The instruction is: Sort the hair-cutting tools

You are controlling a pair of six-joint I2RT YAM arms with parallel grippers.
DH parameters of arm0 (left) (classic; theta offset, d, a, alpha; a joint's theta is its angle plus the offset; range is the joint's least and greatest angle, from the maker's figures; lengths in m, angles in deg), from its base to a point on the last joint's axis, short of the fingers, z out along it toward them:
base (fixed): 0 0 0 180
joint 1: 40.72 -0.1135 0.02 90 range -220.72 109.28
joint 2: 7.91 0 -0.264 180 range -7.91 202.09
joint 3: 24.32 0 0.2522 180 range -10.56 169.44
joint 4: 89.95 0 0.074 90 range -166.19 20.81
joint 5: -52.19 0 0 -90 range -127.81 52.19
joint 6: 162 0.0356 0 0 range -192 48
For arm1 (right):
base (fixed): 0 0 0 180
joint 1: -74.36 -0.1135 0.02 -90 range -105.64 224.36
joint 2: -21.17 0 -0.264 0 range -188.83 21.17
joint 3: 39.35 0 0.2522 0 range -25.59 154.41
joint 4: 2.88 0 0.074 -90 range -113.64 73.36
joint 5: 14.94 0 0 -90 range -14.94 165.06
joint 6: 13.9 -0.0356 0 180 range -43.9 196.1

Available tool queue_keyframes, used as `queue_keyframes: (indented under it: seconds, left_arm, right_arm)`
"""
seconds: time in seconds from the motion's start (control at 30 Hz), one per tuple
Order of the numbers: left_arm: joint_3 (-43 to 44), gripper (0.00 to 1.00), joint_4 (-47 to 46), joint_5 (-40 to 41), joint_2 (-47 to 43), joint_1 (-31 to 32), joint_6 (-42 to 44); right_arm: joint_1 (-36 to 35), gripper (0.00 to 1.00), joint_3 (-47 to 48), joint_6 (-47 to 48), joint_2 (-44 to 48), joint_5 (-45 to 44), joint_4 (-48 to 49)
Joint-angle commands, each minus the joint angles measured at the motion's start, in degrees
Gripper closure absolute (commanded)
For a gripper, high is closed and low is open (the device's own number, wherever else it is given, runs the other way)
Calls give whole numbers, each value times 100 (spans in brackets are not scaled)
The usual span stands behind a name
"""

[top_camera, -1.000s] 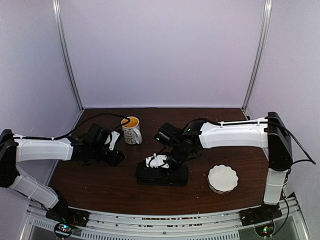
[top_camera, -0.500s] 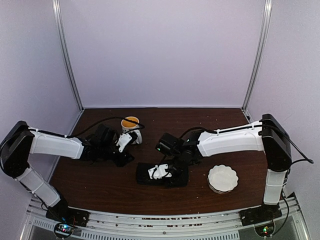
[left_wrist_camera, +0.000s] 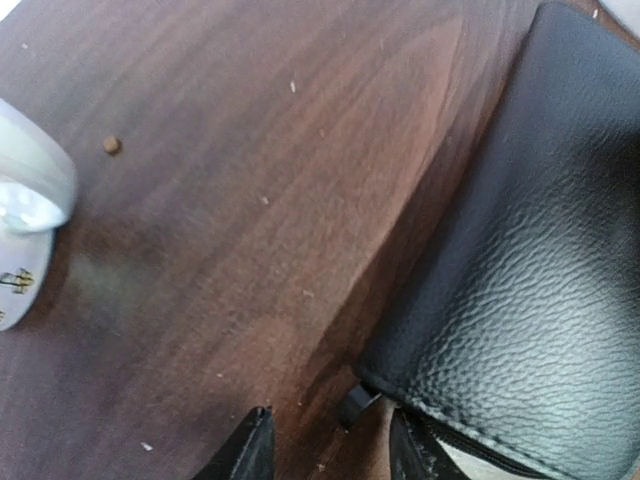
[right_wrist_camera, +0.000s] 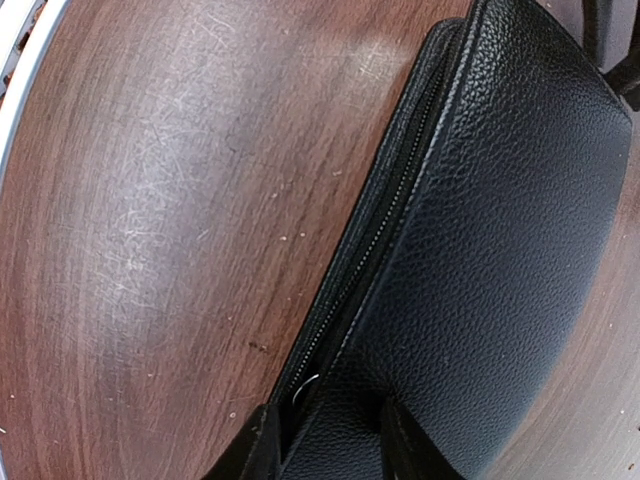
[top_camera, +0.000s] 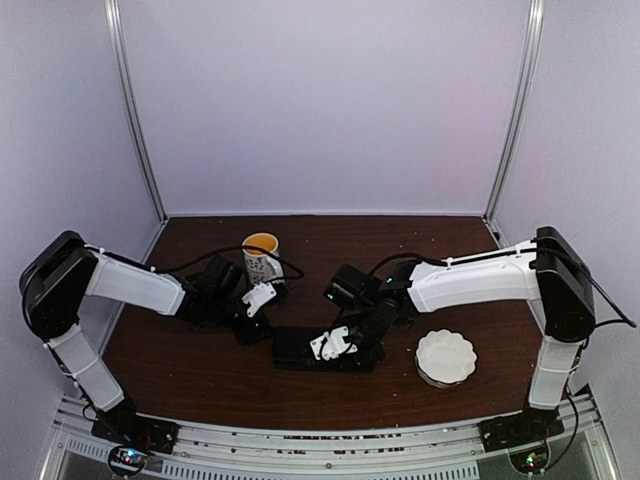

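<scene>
No hair-cutting tools show in any view. A black zip case lies at the table's middle front. My left gripper is at the case's left end and stands open. In the left wrist view its fingers flank the small black zip tab at the case's corner, with a gap on each side. My right gripper is down on the case. In the right wrist view its fingers straddle the zipped edge, only the right one over the dimpled leather, beside a thin metal ring.
A white patterned mug stands just behind my left gripper, and its base shows in the left wrist view. A white scalloped dish sits at the front right, right of the case. Dark wooden table is all around.
My left arm has swung right and forward, from beside the mug to the case's left end. My right gripper has come down onto the case and shifted slightly right. Both sets of jaws have narrowed.
</scene>
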Motion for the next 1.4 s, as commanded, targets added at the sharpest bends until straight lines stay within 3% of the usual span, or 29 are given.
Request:
queue_keyframes:
  seconds: [0.0,0.4,0.67,0.87,1.03,1.2,1.37]
  left_arm:
    - [184,58,-53,177,310,41,287]
    - [256,64,-358,455,637,248,777]
    - [99,85,-318,605,451,544,801]
    - [380,99,475,1103,388,770,45]
    - [573,100,1562,1477,315,950,-955]
    - [468,100,2264,1137,163,1192,-1877]
    - [106,100,2350,692,-88,1535,-2440]
  right_arm:
    - [146,66,-97,71,-156,-533,-832]
    - [146,67,-59,44,-193,-500,-871]
    - [164,68,-71,88,-217,-561,-881]
    - [233,68,-79,82,-212,-552,-862]
    - [336,69,-77,4,-264,-644,-848]
    - [363,70,-136,-31,-291,-671,-837]
    - [369,70,-153,-72,-357,-697,-817]
